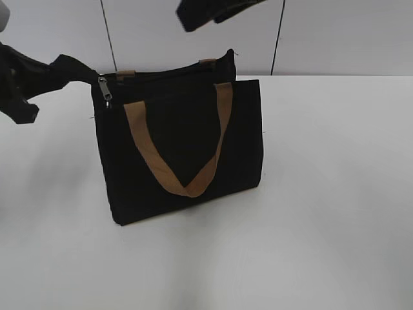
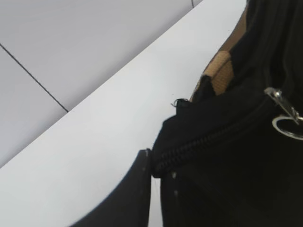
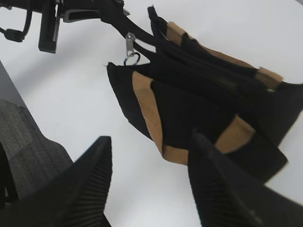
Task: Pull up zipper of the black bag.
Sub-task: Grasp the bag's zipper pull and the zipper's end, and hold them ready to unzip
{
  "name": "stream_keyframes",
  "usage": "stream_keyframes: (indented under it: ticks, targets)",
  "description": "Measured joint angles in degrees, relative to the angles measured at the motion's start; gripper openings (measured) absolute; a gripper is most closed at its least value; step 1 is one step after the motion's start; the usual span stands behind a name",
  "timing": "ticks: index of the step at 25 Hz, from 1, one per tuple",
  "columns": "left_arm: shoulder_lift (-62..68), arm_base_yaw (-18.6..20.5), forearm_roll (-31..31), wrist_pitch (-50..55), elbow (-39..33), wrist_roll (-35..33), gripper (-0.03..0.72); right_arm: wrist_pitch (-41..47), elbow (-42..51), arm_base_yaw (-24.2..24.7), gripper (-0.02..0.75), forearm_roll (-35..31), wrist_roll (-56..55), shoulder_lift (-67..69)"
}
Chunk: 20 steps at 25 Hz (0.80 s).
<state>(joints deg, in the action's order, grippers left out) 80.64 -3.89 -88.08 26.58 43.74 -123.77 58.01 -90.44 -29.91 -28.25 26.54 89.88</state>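
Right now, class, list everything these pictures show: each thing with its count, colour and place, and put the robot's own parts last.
black bag: one, black, upright on the table, middle of the exterior view.
strap handles: two, tan-brown; one hangs down the bag's front, the other shows only as tabs at the back top edge.
zipper: one, silvery, at the bag's top left corner.
table: one, white, under the bag.
wall: pale panels with dark seams, behind the table.
left gripper: one, black, shut on the bag's top left corner.
right gripper: one, black, open, above the bag.
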Motion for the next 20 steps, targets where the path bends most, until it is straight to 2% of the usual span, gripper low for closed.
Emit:
stream_keyframes:
  ticks: [10,20]
  targets:
    - [-2.11,0.0,0.0,-5.39,0.0,0.04,0.02,-5.47,-9.49,-10.03,0.361,-0.23,-7.5,15.54]
    - [-5.96,0.0,0.02,-5.3,0.0,0.04,0.02,-12.58,-10.37,-13.5,0.357,-0.23,-11.87,21.67]
